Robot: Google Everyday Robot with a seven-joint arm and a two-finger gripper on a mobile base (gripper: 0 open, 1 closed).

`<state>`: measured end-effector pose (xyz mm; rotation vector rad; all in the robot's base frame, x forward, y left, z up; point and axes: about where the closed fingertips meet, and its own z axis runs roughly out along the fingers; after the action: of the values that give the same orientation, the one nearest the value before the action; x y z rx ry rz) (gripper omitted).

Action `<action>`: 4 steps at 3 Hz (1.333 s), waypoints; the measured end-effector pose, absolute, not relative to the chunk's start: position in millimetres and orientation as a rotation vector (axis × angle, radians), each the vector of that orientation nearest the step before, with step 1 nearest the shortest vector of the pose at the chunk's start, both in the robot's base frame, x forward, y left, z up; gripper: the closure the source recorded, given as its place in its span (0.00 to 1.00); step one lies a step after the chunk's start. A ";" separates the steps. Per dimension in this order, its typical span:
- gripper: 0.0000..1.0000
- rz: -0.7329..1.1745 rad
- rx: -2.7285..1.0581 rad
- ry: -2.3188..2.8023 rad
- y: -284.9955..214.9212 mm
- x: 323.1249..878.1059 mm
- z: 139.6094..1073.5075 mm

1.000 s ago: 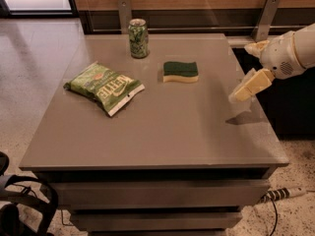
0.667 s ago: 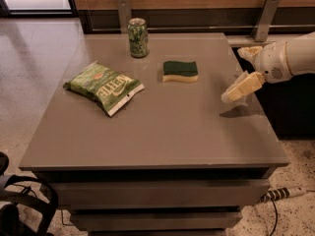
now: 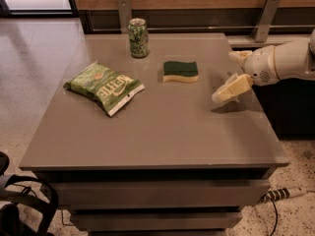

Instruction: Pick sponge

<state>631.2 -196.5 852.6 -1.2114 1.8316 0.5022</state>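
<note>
The sponge (image 3: 180, 71) lies flat on the grey table (image 3: 162, 132), right of centre towards the back, its dark green top up over pale yellow foam. My gripper (image 3: 224, 77) comes in from the right on a white arm (image 3: 288, 60) and hangs over the table's right side, a short way right of the sponge and slightly nearer the front. Its cream fingers (image 3: 230, 89) are spread apart and hold nothing. It does not touch the sponge.
A green chip bag (image 3: 104, 86) lies on the left part of the table. A green drink can (image 3: 138, 38) stands upright at the back, left of the sponge. Two metal brackets (image 3: 123, 13) rise behind the table's far edge. A cable (image 3: 275, 195) lies on the floor at the lower right.
My gripper has moved left over the table and come closer to the sponge. The sponge, the bag and the can have not moved.
</note>
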 end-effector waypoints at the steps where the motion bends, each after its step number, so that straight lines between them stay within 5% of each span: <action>1: 0.00 0.536 -1.183 1.768 -182.3 656.6 849.9; 4: 0.00 0.626 -1.118 1.651 -139.3 712.1 827.0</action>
<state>712.1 -139.3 827.0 -1.1183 1.6508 0.6255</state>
